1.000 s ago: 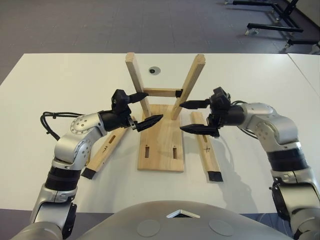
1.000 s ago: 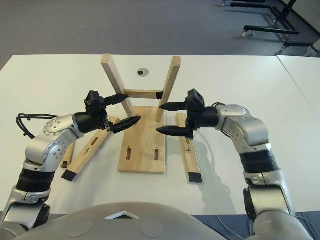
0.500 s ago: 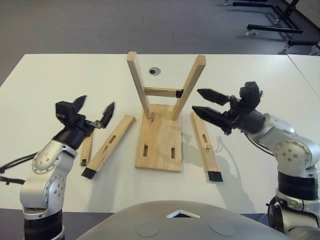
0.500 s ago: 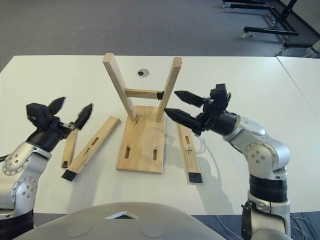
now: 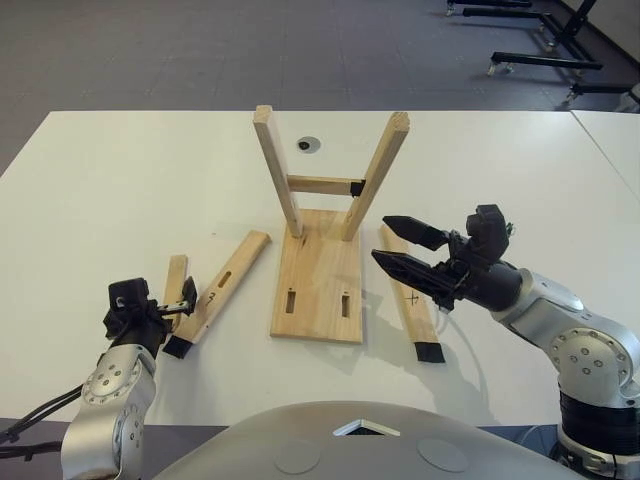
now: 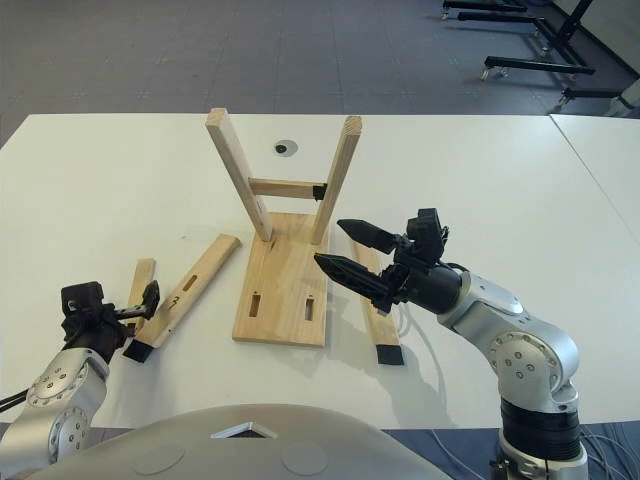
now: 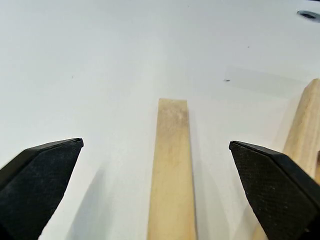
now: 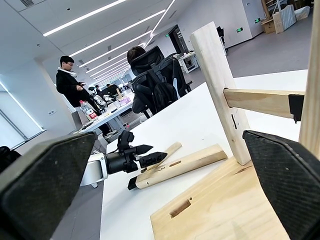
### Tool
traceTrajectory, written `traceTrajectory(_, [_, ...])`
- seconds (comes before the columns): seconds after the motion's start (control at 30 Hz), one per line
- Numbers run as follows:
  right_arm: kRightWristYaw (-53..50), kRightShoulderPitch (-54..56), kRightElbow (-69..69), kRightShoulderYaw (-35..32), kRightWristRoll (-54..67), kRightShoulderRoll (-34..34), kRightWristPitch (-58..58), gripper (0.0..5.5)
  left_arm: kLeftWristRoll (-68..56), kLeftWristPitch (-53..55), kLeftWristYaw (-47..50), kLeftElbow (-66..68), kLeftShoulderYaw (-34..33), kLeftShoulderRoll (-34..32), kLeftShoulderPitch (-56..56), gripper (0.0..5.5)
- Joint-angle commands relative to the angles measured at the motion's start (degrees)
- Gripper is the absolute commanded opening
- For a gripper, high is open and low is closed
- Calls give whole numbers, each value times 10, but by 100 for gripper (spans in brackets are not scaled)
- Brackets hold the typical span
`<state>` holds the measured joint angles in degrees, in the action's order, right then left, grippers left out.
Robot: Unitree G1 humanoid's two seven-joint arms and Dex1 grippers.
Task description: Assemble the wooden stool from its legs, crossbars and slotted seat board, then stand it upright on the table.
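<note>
The slotted seat board [image 5: 318, 285] lies flat mid-table. Two legs [image 5: 277, 170] [image 5: 378, 175] stand in its far slots, leaning outward and joined by a crossbar [image 5: 322, 185]. A loose leg [image 5: 222, 285] and a short crossbar [image 5: 175, 288] lie to the board's left; another loose leg [image 5: 410, 295] lies to its right. My left gripper [image 7: 156, 144] is open, low at the table's front left, with the short crossbar's near end between its fingers, not touching. My right gripper [image 5: 382, 238] is open above the right loose leg, pointing at the board.
A round hole [image 5: 307, 144] sits in the white table [image 5: 120, 180] behind the stool frame. A second table [image 5: 612, 130] adjoins at the far right, and black floor frames [image 5: 545, 55] stand beyond. The table's far left corner and far side are bare.
Both grippers have drawn back from the standing legs toward me. The left dropped to the front left by the short crossbar; the right rose over the right loose leg. The wooden parts stayed put.
</note>
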<state>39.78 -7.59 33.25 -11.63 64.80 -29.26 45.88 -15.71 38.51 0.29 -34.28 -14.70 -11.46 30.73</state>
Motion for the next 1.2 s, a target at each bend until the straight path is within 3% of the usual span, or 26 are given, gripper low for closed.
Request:
traceTrajectory(0.03, [-13,2,14,-4,26,-10,5,540,10,36,-8,14,-9,-16,8,509])
traceTrajectory(0.27, [-27,7,18,-7,50,-26,3,540,14,59,-48,-7,13,-44,25,398])
traceTrajectory(0.5, [-36,17,16,2,51,-32,-1,540,15,78,-45,-39,36,-22,66,280])
traceTrajectory(0.83, [-36,38,5,8,41,-45,-3,540,30,57,-34,24,23,-9,53,133])
traceTrajectory(1.07, [-30,63,-5,17,34,-43,-6,540,-20,36,-52,66,-6,19,21,127])
traceTrajectory(1.2, [-32,102,-10,-9,115,-53,8,540,-22,-63,-82,47,-28,-26,-116,127])
